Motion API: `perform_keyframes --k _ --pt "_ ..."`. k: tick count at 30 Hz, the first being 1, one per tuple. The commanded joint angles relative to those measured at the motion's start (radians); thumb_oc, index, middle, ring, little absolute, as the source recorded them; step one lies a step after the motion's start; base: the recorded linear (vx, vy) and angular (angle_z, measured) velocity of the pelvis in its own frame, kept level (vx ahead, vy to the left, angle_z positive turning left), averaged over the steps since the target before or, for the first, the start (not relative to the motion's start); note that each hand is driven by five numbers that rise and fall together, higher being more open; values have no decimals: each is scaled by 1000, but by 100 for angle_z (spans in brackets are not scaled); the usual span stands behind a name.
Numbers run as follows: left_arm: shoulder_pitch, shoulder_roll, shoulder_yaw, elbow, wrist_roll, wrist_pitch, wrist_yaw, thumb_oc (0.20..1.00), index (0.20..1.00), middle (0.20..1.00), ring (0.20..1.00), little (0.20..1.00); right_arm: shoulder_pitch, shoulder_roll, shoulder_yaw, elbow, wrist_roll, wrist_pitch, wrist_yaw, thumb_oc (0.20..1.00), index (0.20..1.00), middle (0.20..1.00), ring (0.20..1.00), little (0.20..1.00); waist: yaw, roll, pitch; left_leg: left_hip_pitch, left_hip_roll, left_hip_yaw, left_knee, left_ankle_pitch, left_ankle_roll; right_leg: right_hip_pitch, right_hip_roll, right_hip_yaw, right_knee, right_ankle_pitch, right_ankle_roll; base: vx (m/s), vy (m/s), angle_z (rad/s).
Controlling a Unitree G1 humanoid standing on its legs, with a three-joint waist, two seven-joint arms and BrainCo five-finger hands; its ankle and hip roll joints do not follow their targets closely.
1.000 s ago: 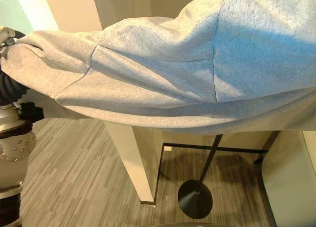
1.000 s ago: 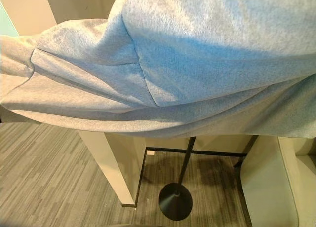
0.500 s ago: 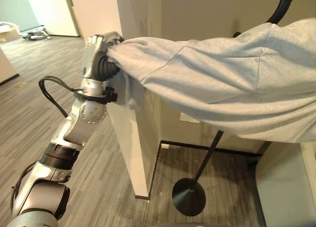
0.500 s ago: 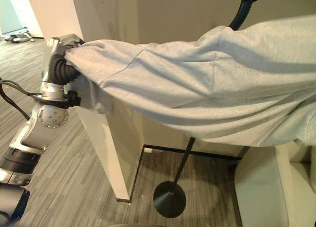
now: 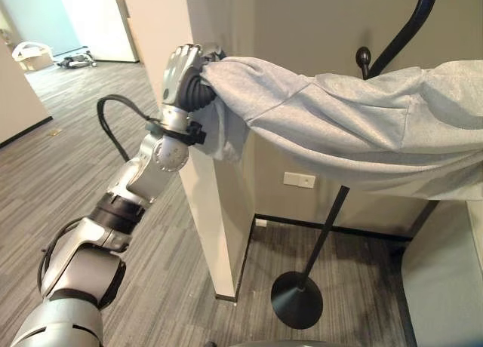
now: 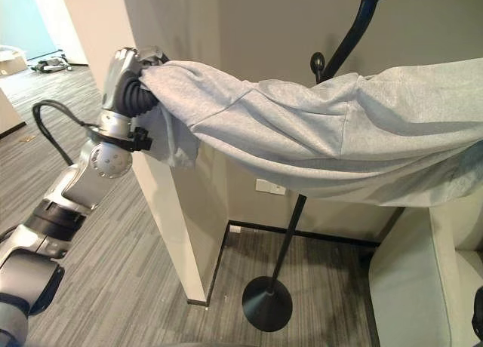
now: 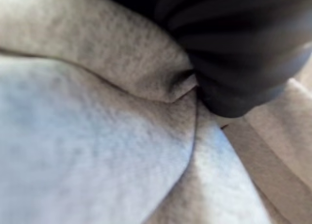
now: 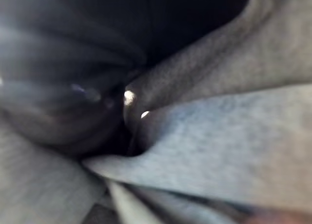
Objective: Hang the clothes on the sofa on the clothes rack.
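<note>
A light grey sweatshirt [image 5: 362,136] hangs stretched across the upper part of both eye views, from my left hand to the right edge. My left hand [image 5: 183,74] is raised high at its left end, fingers curled into the cloth, next to a cream pillar. In the left wrist view grey cloth [image 7: 97,151] lies against the dark cover. The black clothes rack stands behind the sweatshirt: round base [image 5: 296,300], slanted pole [image 6: 290,226], a knob hook [image 5: 363,58] and a curved arm [image 6: 355,26] above the cloth. My right hand [image 8: 63,87] shows as a dark cover wrapped in grey cloth [image 8: 219,146], fingers hidden.
The cream pillar [image 5: 219,234] stands just left of the rack. A beige upholstered edge [image 5: 445,287] fills the lower right. A white wall socket [image 5: 299,179] is on the wall behind. Grey striped carpet [image 5: 60,181] stretches away to the left.
The view has shifted. The sweatshirt, close and filling the picture a second ago, is now held farther out; my left hand has carried its end down and rightward by the pillar.
</note>
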Motion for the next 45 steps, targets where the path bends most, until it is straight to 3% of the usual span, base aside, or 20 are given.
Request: perform_keyframes --k 1,6,11,17,19,20,21,22,23,24,25,27,30,35,36,38,39,41,42,45 --pt "-274 -76 -130 385 -110 117 -62 200 200 200 200 200 -300 -75 172 53 102 -2 64 200 200 200 200 200 -83 -9 17 106 109 4 -21 135 -100 25 85 12 3 -88 -63 37 -62 46" --pt "-443 -140 -240 648 -161 133 -59 200 200 200 200 200 -549 -69 376 274 171 21 113 200 200 200 200 200 -104 6 28 89 110 23 -21 171 -110 16 84 2 4 -85 -63 25 -18 15" --pt "-571 -175 -301 776 -201 134 -57 200 200 200 200 200 -722 -54 515 409 218 33 143 200 200 200 200 200 -120 22 31 91 109 36 -21 195 -114 11 83 -5 9 -81 -63 35 -23 -4" --pt "-598 -162 -312 683 -212 129 -48 200 200 200 200 200 -717 -41 522 384 244 23 140 200 200 200 200 200 -118 20 36 119 117 23 -21 231 -107 0 93 23 31 -90 -75 30 -34 -29" --pt "-573 -167 -297 602 -191 126 -46 200 200 200 200 200 -675 -63 489 357 251 18 134 200 200 200 200 200 -126 5 51 101 143 81 41 237 -84 10 97 23 38 -99 -92 -8 -129 -30" --pt "-557 -171 -292 584 -169 132 -56 200 200 200 200 200 -648 -70 462 327 247 19 121 200 200 200 200 200 -119 -21 69 65 116 105 160 143 -42 28 93 30 43 -113 -113 -16 -135 -6" --pt "-557 -172 -293 584 -168 132 -56 200 200 200 200 200 -643 -71 457 325 247 20 120 200 200 200 200 200 -118 -23 70 62 116 105 172 135 -40 30 91 30 43 -114 -112 -38 -104 -15" --pt "-562 -182 -297 602 -168 131 -56 200 200 200 200 200 -642 -60 453 313 245 16 115 200 200 200 200 200 -109 -34 83 25 65 76 214 66 -15 38 81 34 42 -116 -112 -5 -29 -29" --pt "-557 -190 -297 623 -175 125 -60 200 200 200 200 200 -639 -39 457 293 230 13 111 200 200 200 200 200 -95 -51 89 -59 -74 53 232 -57 41 53 68 39 27 -112 -105 63 -14 -16" --pt "-558 -192 -300 629 -176 120 -60 200 200 200 200 200 -654 -16 473 285 220 15 107 200 200 200 200 200 -84 -49 83 -99 -156 78 201 -50 62 66 83 51 12 -108 -98 92 9 -18" --pt "-558 -192 -298 630 -176 120 -60 200 200 200 200 200 -659 -15 478 287 220 15 108 200 200 200 200 200 -82 -48 82 -98 -157 81 199 -50 63 65 81 53 11 -108 -97 102 39 -12" --pt "-565 -179 -318 676 -189 123 -66 200 200 200 200 200 -709 19 528 301 219 21 110 200 200 200 200 200 -53 -39 80 -160 -236 79 169 -18 66 78 115 115 7 -109 -93 124 67 -29" --pt "-584 -157 -339 738 -171 138 -59 200 200 200 200 200 -691 60 516 303 218 25 119 200 200 200 200 200 -47 -38 62 -94 -264 40 109 -38 116 88 123 134 41 -137 -95 208 61 -106" --pt "-585 -123 -356 837 -150 147 -64 200 200 200 200 200 -680 93 523 313 205 33 133 200 200 200 200 200 -53 -51 21 -59 -266 67 75 -42 133 73 105 141 85 -159 -82 183 69 -32" --pt "-596 -85 -366 854 -141 156 -60 200 200 200 200 200 -674 105 524 327 199 36 142 200 200 200 200 200 -45 -54 12 -31 -274 87 53 -56 144 69 88 136 126 -164 -63 153 101 -20" --pt "-601 -41 -364 852 -124 167 -56 200 200 200 200 200 -663 114 511 339 189 43 152 200 200 200 200 200 -29 -48 13 5 -274 113 33 -71 153 45 68 110 208 -138 -19 124 92 -33" --pt "-601 -41 -364 851 -124 167 -56 200 200 200 200 200 -663 114 510 339 189 42 152 200 200 200 200 200 -26 -46 12 2 -271 116 32 -68 153 40 71 114 208 -134 -20 68 63 -32" --pt "-632 5 -384 859 -90 182 -51 200 200 200 200 200 -664 104 494 374 199 55 168 200 200 200 200 200 -19 -31 32 63 -270 127 18 -87 170 -31 21 53 414 -72 40 96 113 -43" --pt "-643 19 -389 857 -82 186 -50 200 200 200 200 200 -661 93 484 382 209 56 173 200 200 200 200 200 -22 -28 38 84 -272 124 13 -94 176 -59 -3 38 473 -38 54 107 117 -39" --pt "-664 40 -407 867 -54 195 -48 200 200 200 200 200 -641 71 461 401 226 55 180 200 200 200 200 200 -31 -12 43 124 -269 109 -6 -105 176 -97 -43 10 527 -40 35 53 28 18"
